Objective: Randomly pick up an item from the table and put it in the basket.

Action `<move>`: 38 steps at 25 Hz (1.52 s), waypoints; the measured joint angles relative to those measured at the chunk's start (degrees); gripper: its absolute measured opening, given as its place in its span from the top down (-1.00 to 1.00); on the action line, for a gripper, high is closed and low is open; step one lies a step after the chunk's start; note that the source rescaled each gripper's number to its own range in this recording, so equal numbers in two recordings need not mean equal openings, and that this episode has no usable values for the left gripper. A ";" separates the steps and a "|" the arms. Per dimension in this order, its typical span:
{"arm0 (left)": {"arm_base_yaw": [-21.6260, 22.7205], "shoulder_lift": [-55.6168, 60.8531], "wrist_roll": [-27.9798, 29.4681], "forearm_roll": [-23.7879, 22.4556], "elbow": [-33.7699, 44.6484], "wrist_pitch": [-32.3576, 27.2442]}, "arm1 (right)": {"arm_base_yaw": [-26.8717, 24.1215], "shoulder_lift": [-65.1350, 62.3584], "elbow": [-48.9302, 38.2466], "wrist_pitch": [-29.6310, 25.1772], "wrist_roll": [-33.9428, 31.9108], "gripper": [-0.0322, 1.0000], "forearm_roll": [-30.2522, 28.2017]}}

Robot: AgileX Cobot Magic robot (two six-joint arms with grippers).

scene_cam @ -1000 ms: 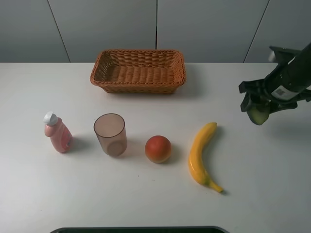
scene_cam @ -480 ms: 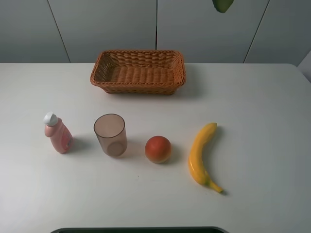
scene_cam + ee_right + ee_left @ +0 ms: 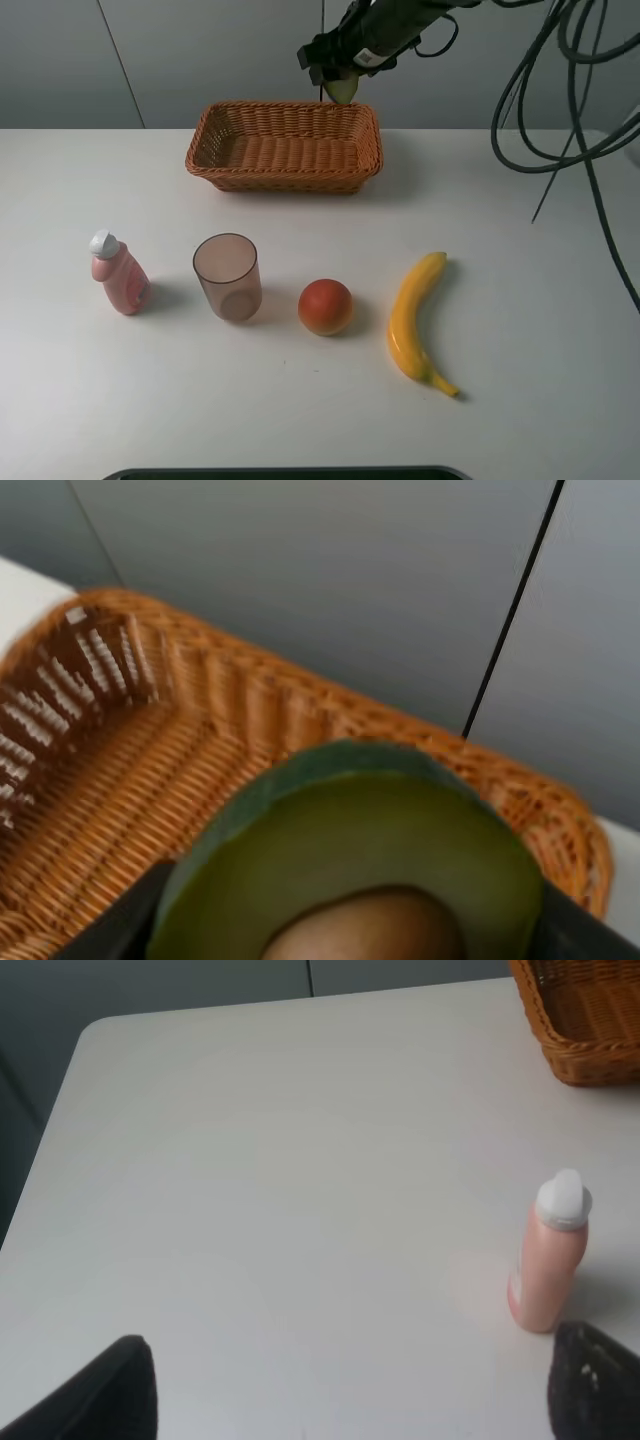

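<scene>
My right gripper (image 3: pixel 341 84) is shut on the halved avocado (image 3: pixel 342 90) and holds it in the air above the far right part of the brown wicker basket (image 3: pixel 284 146). In the right wrist view the avocado (image 3: pixel 350 865) fills the foreground, pale flesh and brown pit facing the camera, with the basket (image 3: pixel 120 750) below it. The basket holds nothing I can see. My left gripper is open; only its two dark fingertips (image 3: pixel 100 1395) show in the left wrist view, low over the white table (image 3: pixel 260 1180). It is out of the exterior view.
On the table (image 3: pixel 520 330) in a row stand a pink bottle (image 3: pixel 118 273), a translucent cup (image 3: pixel 228 276), a round red-orange fruit (image 3: pixel 325 306) and a yellow banana (image 3: pixel 415 320). Black cables (image 3: pixel 560 110) hang at the right. The pink bottle (image 3: pixel 550 1255) is near the left gripper.
The right gripper has carried the avocado from low at the table's right side, up and leftward, to above the basket. The left arm has not visibly moved.
</scene>
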State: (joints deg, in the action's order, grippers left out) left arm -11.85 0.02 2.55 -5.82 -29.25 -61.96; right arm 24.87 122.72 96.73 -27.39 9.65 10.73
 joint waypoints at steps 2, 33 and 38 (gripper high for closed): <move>0.00 0.00 0.00 0.00 0.00 0.00 | 0.00 3.01 0.10 -0.44 0.00 0.93 1.07; -0.30 0.00 0.05 -0.16 0.00 0.00 | -1.34 -14.15 0.43 -31.14 4.10 -0.99 -6.87; -0.30 0.00 0.05 -0.16 0.00 0.00 | -6.52 -27.15 -0.85 -41.24 4.54 -0.99 -9.94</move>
State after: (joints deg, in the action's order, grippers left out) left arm -12.15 0.02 2.60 -5.98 -29.25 -61.96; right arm 18.36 95.57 95.87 -68.62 14.18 0.79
